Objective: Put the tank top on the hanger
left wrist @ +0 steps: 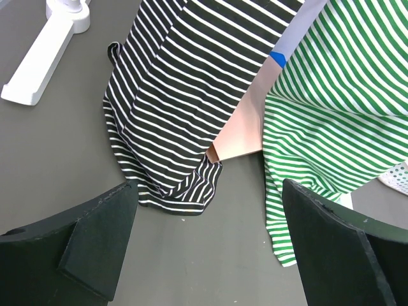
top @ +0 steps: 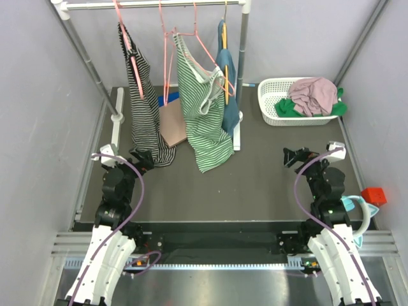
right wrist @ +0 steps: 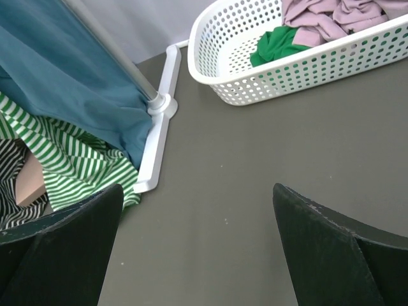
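The dusty-pink tank top (top: 313, 94) lies crumpled in the white basket (top: 271, 108) at the back right; it also shows in the right wrist view (right wrist: 331, 19). A thin salmon-pink hanger (top: 166, 64) hangs bare on the rail between the striped garments. My left gripper (top: 143, 159) is open and empty, well above the table in front of the black-and-white striped top (left wrist: 172, 115); in its own view (left wrist: 207, 255) only table lies between the jaws. My right gripper (top: 294, 156) is open and empty, in front of the basket (right wrist: 255, 83); in its own view (right wrist: 197, 248) bare table lies between the jaws.
A white clothes rack (top: 153, 5) holds a black-and-white striped top (top: 143, 108), a green-and-white striped top (top: 201, 108) and a teal garment (top: 228, 89) on a yellow hanger. Bright green cloth (top: 287, 107) lies in the basket. A tan board (top: 172, 124) stands behind. A red block (top: 373, 195) sits at the right.
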`<action>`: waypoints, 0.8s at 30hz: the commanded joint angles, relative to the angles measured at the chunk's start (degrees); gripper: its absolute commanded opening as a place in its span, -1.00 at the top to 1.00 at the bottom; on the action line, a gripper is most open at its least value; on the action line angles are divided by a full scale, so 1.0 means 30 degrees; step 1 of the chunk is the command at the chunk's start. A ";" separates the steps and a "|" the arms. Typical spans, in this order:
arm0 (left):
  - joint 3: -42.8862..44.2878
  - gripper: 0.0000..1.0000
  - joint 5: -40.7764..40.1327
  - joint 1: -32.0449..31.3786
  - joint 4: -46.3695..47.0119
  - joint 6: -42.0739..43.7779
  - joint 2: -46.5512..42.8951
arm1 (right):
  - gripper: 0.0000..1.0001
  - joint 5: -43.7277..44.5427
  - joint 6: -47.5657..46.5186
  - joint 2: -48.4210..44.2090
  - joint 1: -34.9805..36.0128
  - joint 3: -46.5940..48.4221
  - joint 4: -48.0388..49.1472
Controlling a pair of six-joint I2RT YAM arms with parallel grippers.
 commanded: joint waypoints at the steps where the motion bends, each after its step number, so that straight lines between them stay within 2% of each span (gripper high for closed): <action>1: 0.0349 -0.97 0.0044 -0.0092 0.0428 0.0375 -0.0086 | -0.99 -0.0121 -0.0699 0.0198 0.0136 0.0298 0.0416; 4: 0.0203 -0.97 -0.0015 -0.0092 0.0604 0.0347 0.0001 | -0.99 -0.0034 -0.0729 0.0110 0.0136 0.0503 0.0271; 8: -0.0061 -0.97 0.0714 -0.0092 0.1189 0.0025 0.0090 | -0.99 0.1747 -0.0436 -0.0095 0.0107 0.1087 -0.0433; 9: -0.0091 -0.97 0.0863 -0.0092 0.1190 -0.0092 0.0148 | -0.99 0.2102 -0.0436 -0.0095 0.0136 0.1379 -0.1564; 13: -0.0296 -0.98 0.1683 -0.0092 0.1190 -0.0239 0.0354 | -0.99 0.4996 -0.0611 -0.0096 0.0136 0.3863 -0.4062; 16: -0.0150 -0.97 0.1948 -0.0063 0.1190 -0.0094 0.0325 | -0.99 0.5825 -0.1079 0.0634 0.0107 0.6175 -0.5032; 19: -0.0032 -0.97 0.1715 -0.0092 0.0927 0.0024 0.0150 | -0.99 0.5126 -0.1548 0.2594 0.0136 0.8489 -0.4448; 24: -0.0178 -0.97 0.1684 -0.0092 0.0897 -0.0151 -0.0203 | -0.99 0.4627 -0.1694 0.9181 0.0107 1.3766 -0.5966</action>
